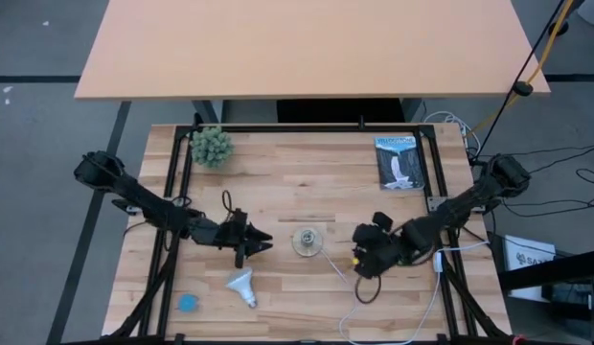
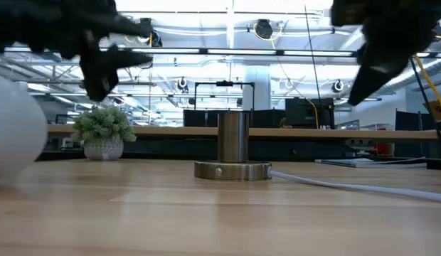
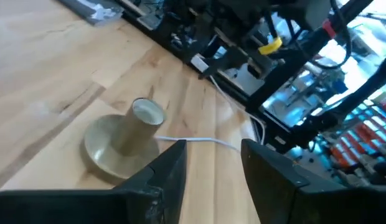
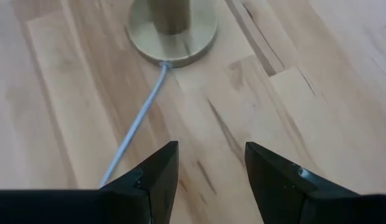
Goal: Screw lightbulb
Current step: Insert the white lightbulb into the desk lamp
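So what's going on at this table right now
Two robot arms are set up to screw a lightbulb into a metal socket at the table's middle. Nothing is held yet: the bulb lies on its side on the wood, near the left gripper, which is open and empty. The right gripper hovers open on the socket's other side.

Two dark jointed arms, black angular fingers (image 4: 162, 180), yellow fitting on the right gripper (image 1: 366, 261)

Surface: wooden tabletop (image 1: 307, 172).
Middle: metal socket base (image 1: 308, 241), white cord (image 1: 423, 309) trailing.
Near edge: lightbulb (image 1: 242, 284), blue disc (image 1: 188, 303).
Far corners: small plant (image 1: 212, 146); possibly a booklet (image 1: 399, 162).
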Action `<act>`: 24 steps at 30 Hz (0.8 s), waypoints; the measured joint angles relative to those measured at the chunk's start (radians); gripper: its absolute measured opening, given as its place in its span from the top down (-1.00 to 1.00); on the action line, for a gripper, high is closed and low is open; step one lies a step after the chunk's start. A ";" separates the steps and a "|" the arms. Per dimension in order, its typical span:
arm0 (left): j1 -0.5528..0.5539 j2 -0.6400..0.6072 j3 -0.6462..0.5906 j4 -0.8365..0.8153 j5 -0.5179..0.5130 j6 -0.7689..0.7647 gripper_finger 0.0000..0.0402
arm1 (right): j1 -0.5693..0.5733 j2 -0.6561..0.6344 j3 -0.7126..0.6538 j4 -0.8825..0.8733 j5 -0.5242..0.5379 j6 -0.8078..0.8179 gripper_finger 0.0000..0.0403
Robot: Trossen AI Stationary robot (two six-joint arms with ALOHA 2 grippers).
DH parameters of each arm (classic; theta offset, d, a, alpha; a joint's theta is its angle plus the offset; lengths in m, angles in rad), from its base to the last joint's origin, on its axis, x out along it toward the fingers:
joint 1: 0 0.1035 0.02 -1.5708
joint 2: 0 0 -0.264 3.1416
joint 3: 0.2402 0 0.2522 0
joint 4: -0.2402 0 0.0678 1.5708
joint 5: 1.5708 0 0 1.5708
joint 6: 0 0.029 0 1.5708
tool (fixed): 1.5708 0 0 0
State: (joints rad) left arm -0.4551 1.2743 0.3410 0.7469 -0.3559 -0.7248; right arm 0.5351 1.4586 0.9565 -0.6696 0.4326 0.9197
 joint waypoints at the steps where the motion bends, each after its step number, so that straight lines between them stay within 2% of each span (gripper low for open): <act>1: -0.025 0.000 0.036 -0.063 -0.033 -0.003 0.27 | 0.019 0.000 0.000 -0.001 0.017 0.019 0.13; 4: -0.104 0.000 0.181 -0.354 -0.138 -0.073 0.35 | 0.066 0.000 0.000 0.005 0.056 0.069 0.13; 8: -0.206 0.028 0.396 -0.786 -0.237 -0.288 0.43 | 0.113 0.005 0.000 0.020 0.096 0.108 0.13; 11: -0.266 0.075 0.537 -1.015 -0.242 -0.449 0.47 | 0.136 0.022 0.000 0.043 0.109 0.116 0.13; 16: -0.308 0.200 0.706 -1.286 -0.023 -0.712 0.57 | 0.164 0.091 0.000 0.131 0.119 0.115 0.13; 19: -0.322 0.295 0.763 -1.319 0.124 -0.835 0.64 | 0.178 0.144 0.000 0.188 0.119 0.116 0.13; 24: -0.339 0.423 0.776 -1.336 0.301 -1.028 0.70 | 0.196 0.238 0.000 0.282 0.109 0.116 0.13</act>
State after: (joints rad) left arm -0.7944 1.6975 1.1168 -0.5889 -0.0551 -1.7532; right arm 0.7314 1.6968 0.9562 -0.3878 0.5419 1.0357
